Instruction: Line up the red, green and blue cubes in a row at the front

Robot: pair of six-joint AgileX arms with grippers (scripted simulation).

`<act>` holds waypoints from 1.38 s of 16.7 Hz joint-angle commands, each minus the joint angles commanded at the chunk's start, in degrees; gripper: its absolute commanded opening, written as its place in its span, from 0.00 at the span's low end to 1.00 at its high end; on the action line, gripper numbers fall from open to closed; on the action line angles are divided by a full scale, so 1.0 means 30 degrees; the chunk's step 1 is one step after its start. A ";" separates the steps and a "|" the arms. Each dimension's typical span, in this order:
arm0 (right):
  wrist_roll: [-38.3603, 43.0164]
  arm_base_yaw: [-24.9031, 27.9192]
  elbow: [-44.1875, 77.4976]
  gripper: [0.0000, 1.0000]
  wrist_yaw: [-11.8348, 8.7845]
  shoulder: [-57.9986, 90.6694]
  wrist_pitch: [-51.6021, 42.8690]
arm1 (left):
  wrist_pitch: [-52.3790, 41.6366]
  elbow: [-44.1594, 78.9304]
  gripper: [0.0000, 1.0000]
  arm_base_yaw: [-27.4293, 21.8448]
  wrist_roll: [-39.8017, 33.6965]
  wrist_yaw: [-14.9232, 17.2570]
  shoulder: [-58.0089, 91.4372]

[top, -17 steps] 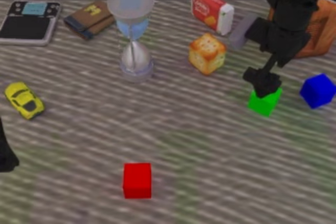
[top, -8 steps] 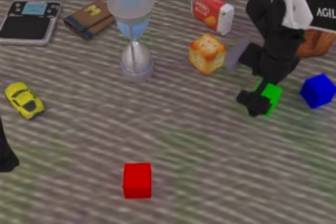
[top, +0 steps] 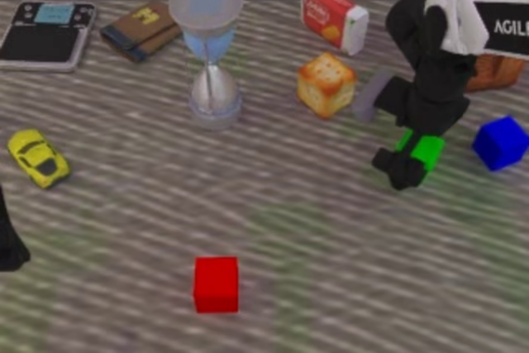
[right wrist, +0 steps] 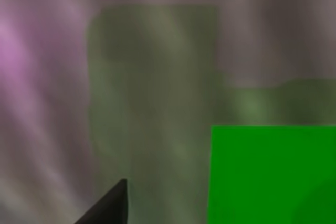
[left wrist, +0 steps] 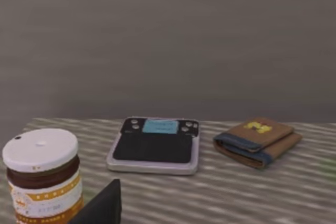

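Observation:
The green cube [top: 428,148] sits on the right side of the table, partly covered by my right gripper [top: 407,164], which is down around it and open. In the right wrist view the green cube [right wrist: 273,174] fills one corner, and a clear gap separates it from the one dark fingertip [right wrist: 113,205] that shows. Just to its right lies the blue cube [top: 500,142], untouched. Alone near the front, at centre-left, is the red cube [top: 216,284]. My left gripper [top: 8,245] stays parked at the left edge, open.
At the back are an hourglass [top: 213,55], a toast-textured cube [top: 326,83], a red snack pack [top: 335,16], a wallet [top: 142,29] and a flat black device [top: 47,33]. A yellow toy car [top: 37,157] is at the left. A brown block [top: 494,64] sits behind the right arm.
My right arm has swung over and its gripper has come down onto the green cube, shifting slightly toward the front left. The red and blue cubes have not moved.

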 joint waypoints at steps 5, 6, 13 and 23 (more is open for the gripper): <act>0.0000 0.0000 0.0000 0.40 0.0000 0.0000 0.0000 | 0.0000 0.0000 1.00 0.0000 0.0000 0.0000 0.0000; 0.0000 0.0000 0.0000 0.32 0.0000 0.0000 0.0000 | 0.0000 0.0000 1.00 0.0000 0.0000 0.0000 0.0000; 0.0000 0.0000 0.0000 0.00 0.0000 0.0000 0.0000 | 0.0000 0.0000 1.00 0.0000 0.0000 0.0000 0.0000; -0.0039 0.0066 0.1037 0.00 -0.0018 -0.0597 -0.1518 | 0.0000 0.0000 1.00 0.0000 0.0000 0.0000 0.0000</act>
